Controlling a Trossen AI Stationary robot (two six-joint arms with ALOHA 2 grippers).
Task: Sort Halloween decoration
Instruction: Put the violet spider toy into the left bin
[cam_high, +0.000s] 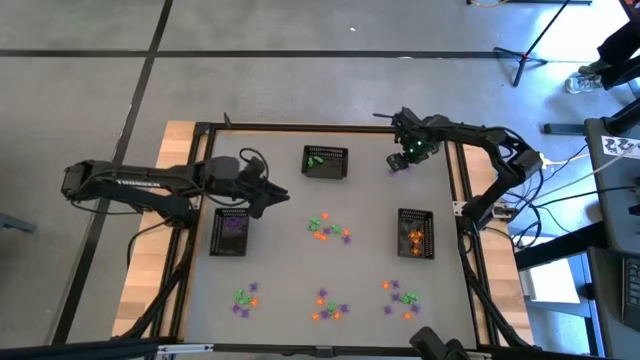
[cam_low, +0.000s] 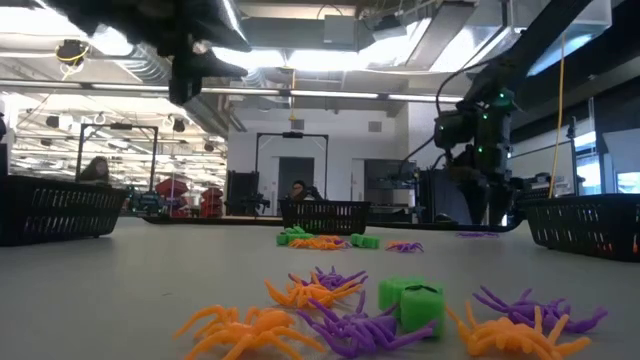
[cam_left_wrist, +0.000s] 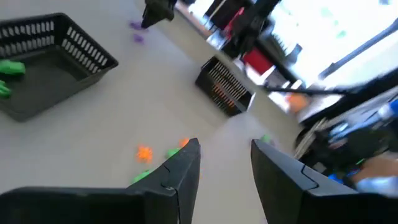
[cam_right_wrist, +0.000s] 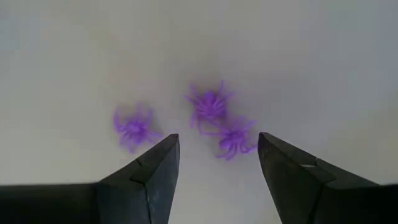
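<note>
Below the spread right claw (cam_right_wrist: 217, 165), three purple plastic spiders (cam_right_wrist: 211, 106) lie on the surface (cam_right_wrist: 311, 62), toward 12 o'clock from its fingertips; left claw (cam_left_wrist: 225, 165) hangs spread, empty.

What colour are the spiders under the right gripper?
Purple spiders, three of them; clearest in the right wrist view.

In the left wrist view the room past the bench (cam_left_wrist: 186, 87) is smeared by motion blur. From above, the trinkets in the orange-filled basket (cam_high: 415, 233) are too small to tell apart. The left arm's base runs off the frame in the low view.
</note>
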